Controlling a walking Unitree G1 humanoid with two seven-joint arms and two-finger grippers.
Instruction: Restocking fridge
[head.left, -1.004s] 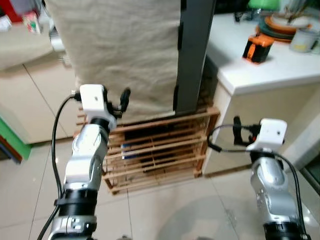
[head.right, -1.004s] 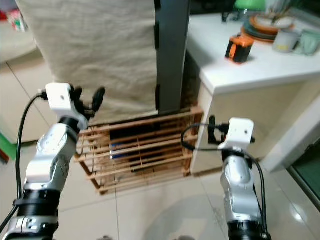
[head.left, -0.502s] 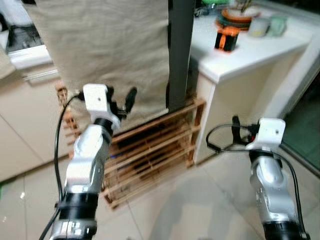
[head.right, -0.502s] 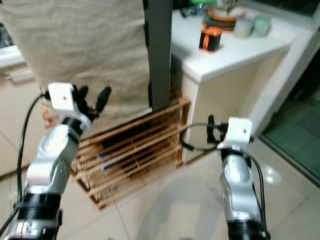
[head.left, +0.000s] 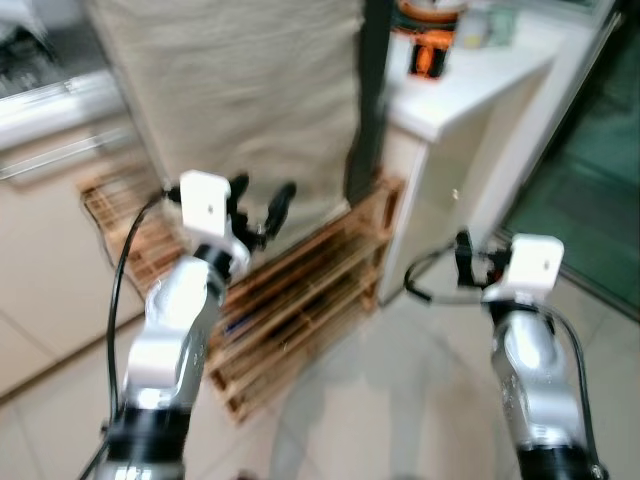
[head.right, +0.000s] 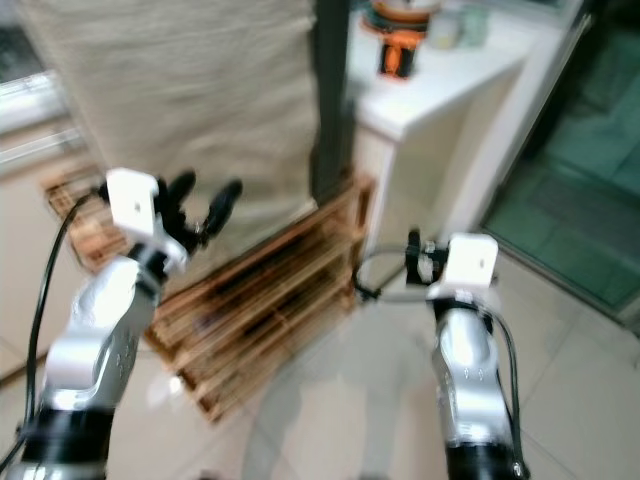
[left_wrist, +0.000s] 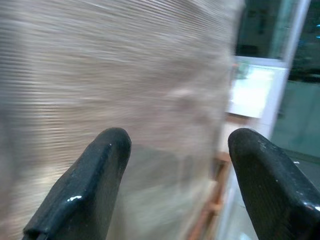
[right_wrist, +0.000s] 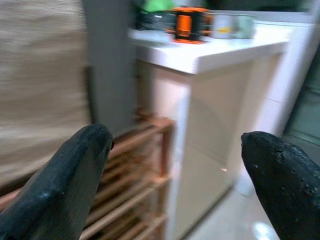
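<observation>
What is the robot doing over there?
It isn't holding anything. Both arms are raised in front of it, with the left tool and the right tool open and empty. Ahead are a big beige cloth hanging over a wooden slatted rack, and a white counter with an orange and black thing on it. The picture is blurry.

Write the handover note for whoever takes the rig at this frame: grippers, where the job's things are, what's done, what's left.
Left gripper: open, empty, raised in front of the beige cloth.
Right gripper: open, empty, facing the white counter and the wooden slatted rack on the floor.
Things: an orange-and-black object stands on the counter beside blurred dishes; the dark side of the fridge rises above the rack. Views are motion-blurred.
Done: nothing held or placed.
Left: the whole restocking; the fridge is draped with the beige cloth.
</observation>
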